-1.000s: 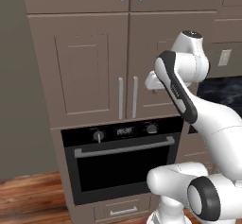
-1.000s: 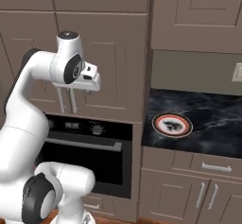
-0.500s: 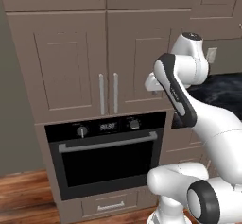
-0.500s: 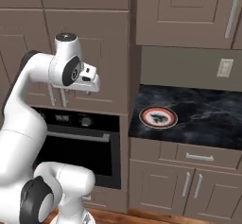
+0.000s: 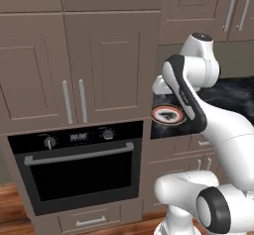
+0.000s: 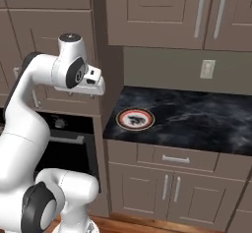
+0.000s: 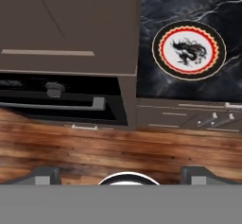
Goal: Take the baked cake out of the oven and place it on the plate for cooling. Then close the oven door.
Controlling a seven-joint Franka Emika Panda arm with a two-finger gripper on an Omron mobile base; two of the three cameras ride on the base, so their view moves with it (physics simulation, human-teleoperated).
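Note:
The black oven (image 5: 79, 167) sits in the brown cabinet wall, and its door (image 5: 82, 179) with the silver bar handle (image 5: 79, 154) is closed. The cake is hidden. On the dark marble counter (image 6: 197, 119) lies the red-ringed plate (image 5: 167, 114) (image 6: 135, 119) (image 7: 189, 50), with nothing on it. My gripper (image 7: 122, 175) hangs high in front of the cabinets, left of the plate. It points down and is open, holding nothing. From the hand view the oven (image 7: 61, 100) is seen from above, to the left of the plate.
Tall brown cabinet doors (image 5: 104, 70) stand above the oven. Upper cabinets (image 6: 187, 11) overhang the counter, with a wall outlet (image 6: 207, 69) behind it. Drawers and doors (image 6: 172, 178) sit below the counter. A wooden floor (image 7: 118, 147) runs beneath.
The whole picture has shifted left in both base views, so the base has driven to the right. The arm keeps the same pose and the oven door stays closed.

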